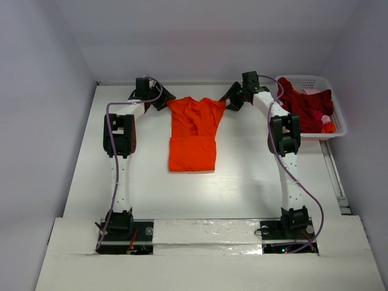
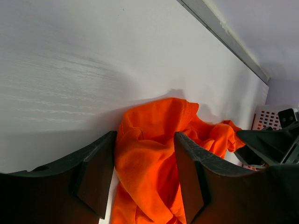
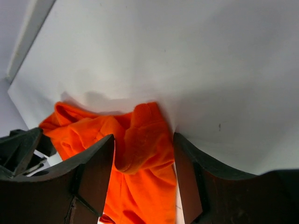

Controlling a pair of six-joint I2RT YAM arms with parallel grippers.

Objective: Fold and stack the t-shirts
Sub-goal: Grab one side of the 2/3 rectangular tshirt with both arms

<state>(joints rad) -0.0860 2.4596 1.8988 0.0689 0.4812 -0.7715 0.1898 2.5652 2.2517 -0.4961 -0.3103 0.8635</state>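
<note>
Orange t-shirt [image 1: 193, 136]: on the table [image 1: 254, 182], middle of the far half; long axis runs from the far edge toward the arm bases.
Left hand [image 1: 162, 99]: open around the shirt's far left corner.
Right hand [image 1: 231, 99]: open around the far right corner.
Key relation: both hands equally near; the rest of the shirt lies bases-ward, so the fold likely goes that way.

The right pincer [image 3: 143, 136] has its two dark fingers [image 3: 93, 172] either side of a bunched fold of the bright orange cloth t-shirt [image 3: 140, 158], which fills the gap and touches the white surface [image 3: 210, 56].
</note>
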